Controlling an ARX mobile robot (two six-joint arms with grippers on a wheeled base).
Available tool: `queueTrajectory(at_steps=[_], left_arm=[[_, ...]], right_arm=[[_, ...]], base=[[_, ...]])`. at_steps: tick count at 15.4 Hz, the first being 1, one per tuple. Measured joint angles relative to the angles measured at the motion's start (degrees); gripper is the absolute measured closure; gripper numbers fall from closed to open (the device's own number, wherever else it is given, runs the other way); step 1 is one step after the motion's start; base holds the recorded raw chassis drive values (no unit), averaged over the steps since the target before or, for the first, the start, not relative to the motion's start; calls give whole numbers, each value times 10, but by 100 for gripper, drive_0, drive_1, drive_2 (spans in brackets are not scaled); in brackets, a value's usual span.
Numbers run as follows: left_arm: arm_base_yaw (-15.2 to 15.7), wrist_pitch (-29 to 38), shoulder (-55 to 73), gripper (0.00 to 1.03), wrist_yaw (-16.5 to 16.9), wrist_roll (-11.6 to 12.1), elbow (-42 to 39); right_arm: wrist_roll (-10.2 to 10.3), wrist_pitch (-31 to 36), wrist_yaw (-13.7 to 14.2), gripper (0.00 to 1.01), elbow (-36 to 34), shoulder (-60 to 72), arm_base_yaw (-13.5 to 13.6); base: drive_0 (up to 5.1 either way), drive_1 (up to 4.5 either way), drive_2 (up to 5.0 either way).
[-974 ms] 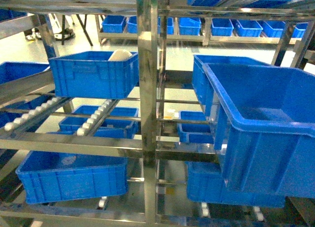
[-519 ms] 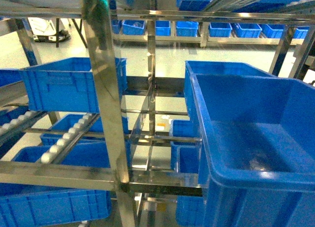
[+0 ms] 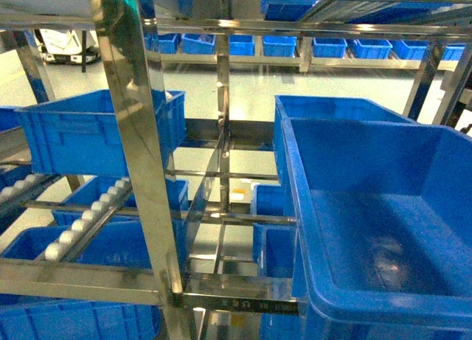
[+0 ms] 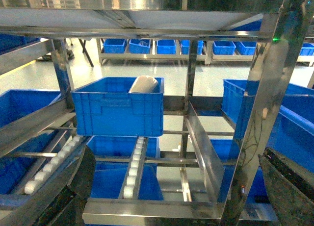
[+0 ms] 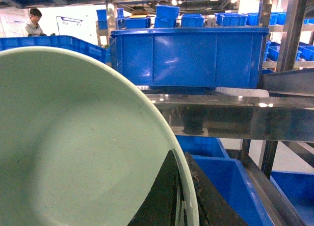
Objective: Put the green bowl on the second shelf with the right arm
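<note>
Right tool [image 5: 179, 199] clamped on the rim of the green bowl [image 5: 73, 152], one dark finger inside and one outside, bowl tipped up close to the wrist camera and held in the air in front of a steel shelf rail [image 5: 230, 115] with a blue crate [image 5: 189, 57] sitting above it. Left tool showing only as two dark fingers [image 4: 289, 187] spread wide at the frame's bottom corners, gripping nothing, facing the rack's roller tracks [image 4: 133, 164] and another blue crate [image 4: 117, 108] with something white inside.

Gripper [image 5: 179, 199] pinches green bowl [image 5: 73, 147] (rim).
</note>
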Motion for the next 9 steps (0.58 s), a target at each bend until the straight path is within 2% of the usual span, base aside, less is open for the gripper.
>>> queueTrajectory(at_steps=[2,7,8,9], left_arm=[[0,-2,0,5,0,0,0],[0,-3,0,5,0,0,0],[0,-3,0,5,0,0,0],[0,-3,0,5,0,0,0]], right_arm=[[0,0,0,99,0,1,0],[0,-1,0,99,0,4,0],[0,7,-8,99,-2,9,-3],[-10,24,-22,99,-11,28,-13]], base=[[-490,242,242],[0,0,0],[0,0,0],[0,0,0]])
